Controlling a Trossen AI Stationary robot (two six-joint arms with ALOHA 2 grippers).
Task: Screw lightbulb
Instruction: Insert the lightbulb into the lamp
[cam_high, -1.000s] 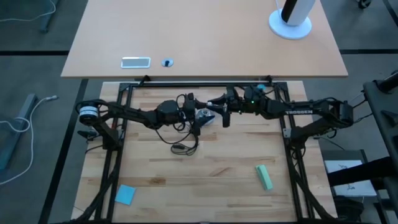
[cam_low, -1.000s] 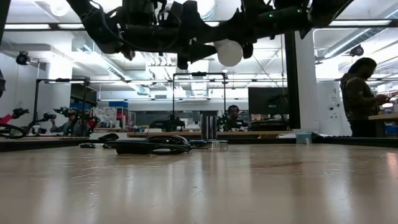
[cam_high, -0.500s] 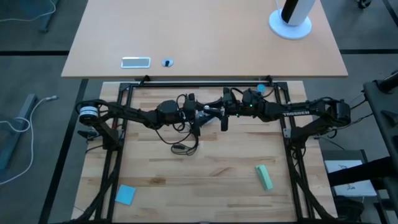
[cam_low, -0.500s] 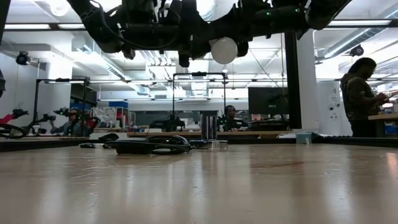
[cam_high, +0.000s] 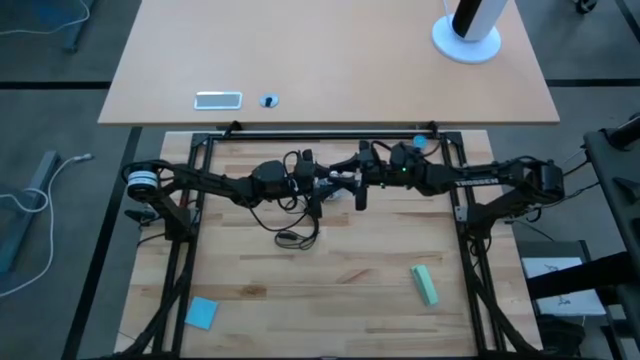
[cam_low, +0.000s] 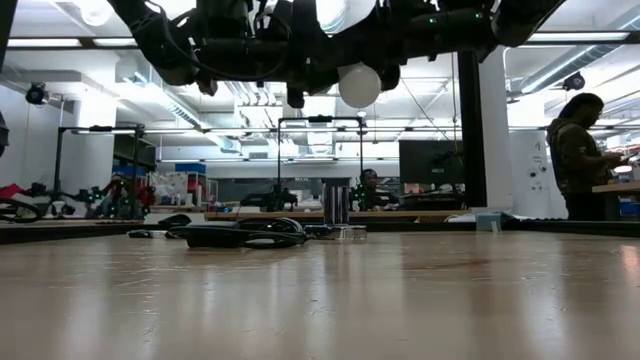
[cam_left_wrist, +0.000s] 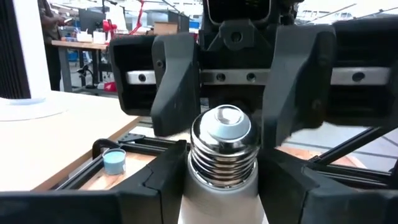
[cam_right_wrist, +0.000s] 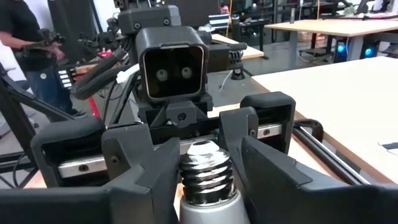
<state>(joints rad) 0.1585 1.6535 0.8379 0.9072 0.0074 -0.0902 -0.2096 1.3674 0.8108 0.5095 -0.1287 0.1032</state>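
Lightbulb, frosted-white pear shape with ribbed shiny metal base, sits mid-air between my two grippers; left gripper fingers hug it, right gripper fingers flank it — can't tell which one actually holds it.

Two slim black arms, jointed and hung with cable.
The left arm and the right arm are matte black; loose black cables loop below the left wrist. The right arm bears white lettering and a small green light. Each gripper is chunky black plastic on a silver rail with screw heads, and a boxy twin-lens camera tops the left one.
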